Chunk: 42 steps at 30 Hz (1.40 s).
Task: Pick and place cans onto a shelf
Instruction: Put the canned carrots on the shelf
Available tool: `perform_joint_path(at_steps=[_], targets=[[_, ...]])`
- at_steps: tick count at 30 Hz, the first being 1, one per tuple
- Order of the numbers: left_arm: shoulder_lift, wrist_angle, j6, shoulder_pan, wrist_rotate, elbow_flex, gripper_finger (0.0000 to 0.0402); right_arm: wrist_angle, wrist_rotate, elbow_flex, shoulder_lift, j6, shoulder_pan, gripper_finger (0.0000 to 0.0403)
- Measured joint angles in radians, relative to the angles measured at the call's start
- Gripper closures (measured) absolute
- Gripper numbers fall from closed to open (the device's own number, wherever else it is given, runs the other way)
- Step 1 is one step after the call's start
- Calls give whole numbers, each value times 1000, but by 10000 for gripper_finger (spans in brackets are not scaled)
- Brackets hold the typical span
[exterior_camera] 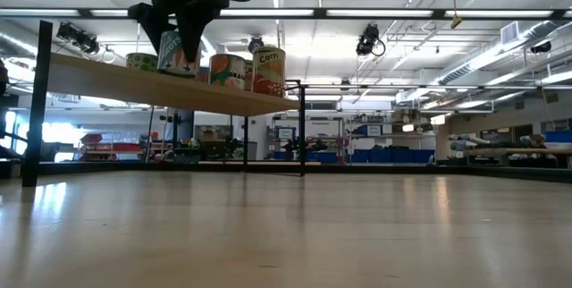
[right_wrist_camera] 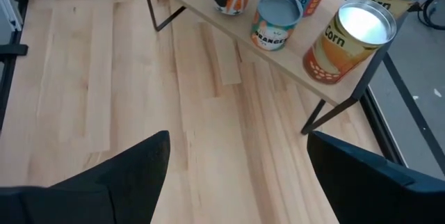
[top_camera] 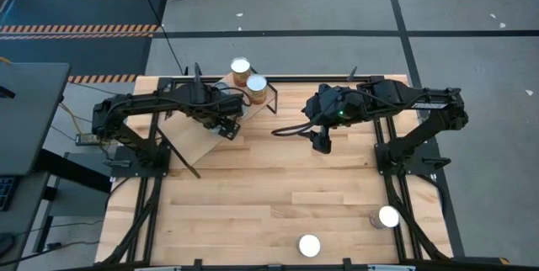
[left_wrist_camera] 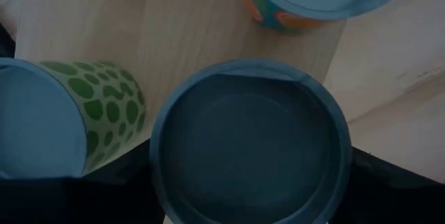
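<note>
Two cans [top_camera: 309, 245] on surface [top_camera: 253, 195]: we are counting them standing apart.
Left tool [exterior_camera: 181, 33]: straddling shelf [exterior_camera: 134, 80] can [left_wrist_camera: 250, 144], grip unclear.
Right tool [right_wrist_camera: 236, 161]: gaping, hovering.

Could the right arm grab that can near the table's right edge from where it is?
Probably yes: the right gripper is open and empty, and bare tabletop lies between it and the can.

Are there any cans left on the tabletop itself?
Yes: the high view shows two cans standing on the tabletop near its front edge, apart from the shelf.
</note>
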Motion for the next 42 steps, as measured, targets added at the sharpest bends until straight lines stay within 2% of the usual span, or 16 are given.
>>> perform_joint_path(at_steps=[2,7,10,14,19,25,28,31,35,38,42], targets=[[0,-1,-6,0,0,0,113,0,0,0,0,3,0,55],[0,-8,-6,6,-3,0,49,0,-17,0,0,3,0,55],[0,-8,-6,6,-6,0,29,0,-27,0,0,3,0,55],[0,-9,-9,6,-4,21,26,0,-27,0,0,-13,0,55],[0,-8,-9,6,-13,117,25,0,-55,0,0,-22,-3,55],[-1,-13,-9,8,-139,219,25,-1,-95,0,-1,-23,-14,55],[-1,22,-9,12,-124,222,28,-2,-98,0,-6,-23,-15,55],[-1,38,-24,6,-60,203,51,-5,-97,0,-9,-23,-15,55],[0,21,-53,-4,-40,199,113,-8,-96,0,-9,-23,-19,55],[1,20,-58,-2,17,199,179,-8,-96,0,-9,-23,-26,55],[47,3,-52,-15,17,197,281,-8,-96,0,-9,-22,-35,55]])
